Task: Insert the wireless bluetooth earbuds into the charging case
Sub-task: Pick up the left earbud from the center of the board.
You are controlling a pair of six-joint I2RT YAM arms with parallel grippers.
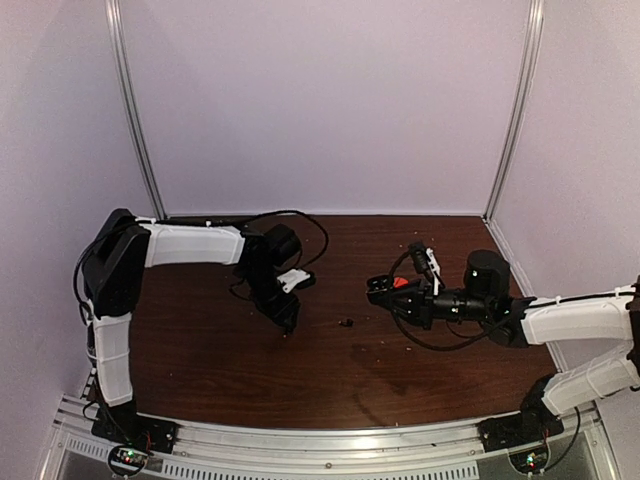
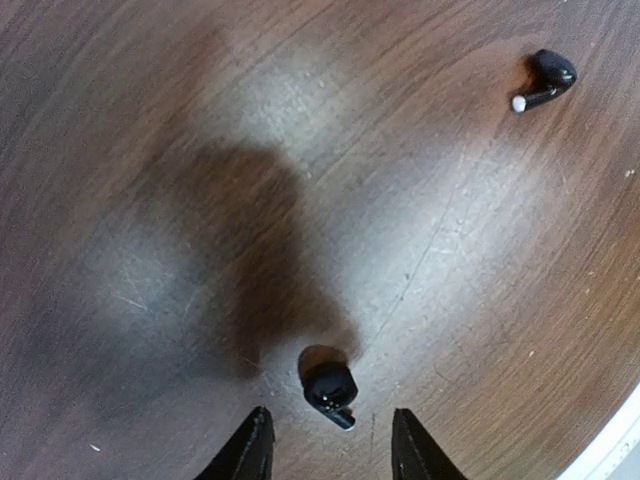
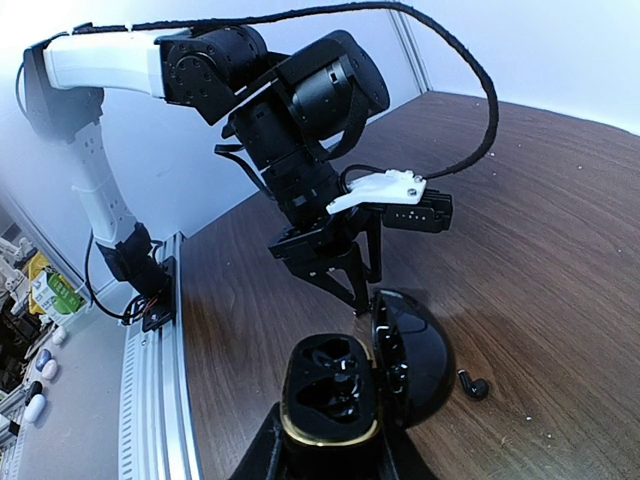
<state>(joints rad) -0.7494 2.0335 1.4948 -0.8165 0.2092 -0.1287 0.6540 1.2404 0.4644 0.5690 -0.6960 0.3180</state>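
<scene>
Brown wood covers the table [image 1: 200, 350], and pale walls [image 1: 330, 100] stand behind it. From the top, the left gripper [image 1: 287, 322] points down at the wood. The far earbud [image 1: 347, 323], tiny and black, lies between it and the right gripper [image 1: 378, 290]. From the left wrist, the left gripper is open. The near earbud [image 2: 330, 388], also black, lies flat just ahead of the tips, in line with the gap and touching neither finger. Its little stem slants toward the right-hand finger, so the left arm is the one to grab it. From the right wrist, the right gripper is squeezed shut around the charging case [image 3: 335, 395]. The lid [image 3: 415, 350] is flipped open, and the pockets look empty to me. I can read no words anywhere.
</scene>
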